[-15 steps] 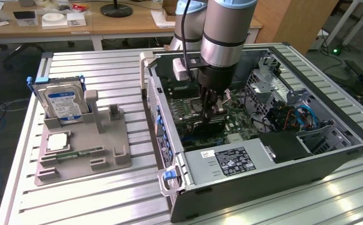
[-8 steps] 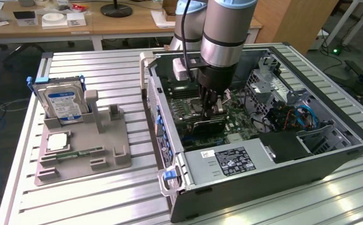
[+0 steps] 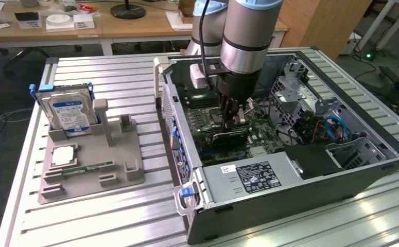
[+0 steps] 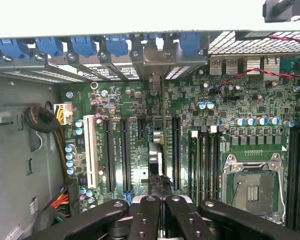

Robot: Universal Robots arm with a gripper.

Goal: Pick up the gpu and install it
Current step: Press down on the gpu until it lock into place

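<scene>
Seen edge-on in the wrist view, the gpu (image 4: 158,150) stands upright on the green motherboard (image 4: 115,100), between the long black expansion slots. Its metal bracket (image 4: 152,57) lies against the case's rear slot openings. My gripper (image 4: 161,202) is shut on the card's near end, a black finger (image 4: 146,215) on each side. In the exterior view the arm reaches straight down into the open computer case (image 3: 364,170). There my gripper (image 3: 231,119) sits just above the gpu (image 3: 225,138), low over the board.
A grey holder (image 3: 89,180) at the exterior view's left carries a silver hard drive (image 3: 69,114), a processor chip (image 3: 63,154) and a memory stick (image 3: 82,169). Inside the case are the power supply (image 3: 254,177), drive cages (image 3: 302,98), the CPU socket (image 4: 252,185) and cable bundles (image 4: 42,120).
</scene>
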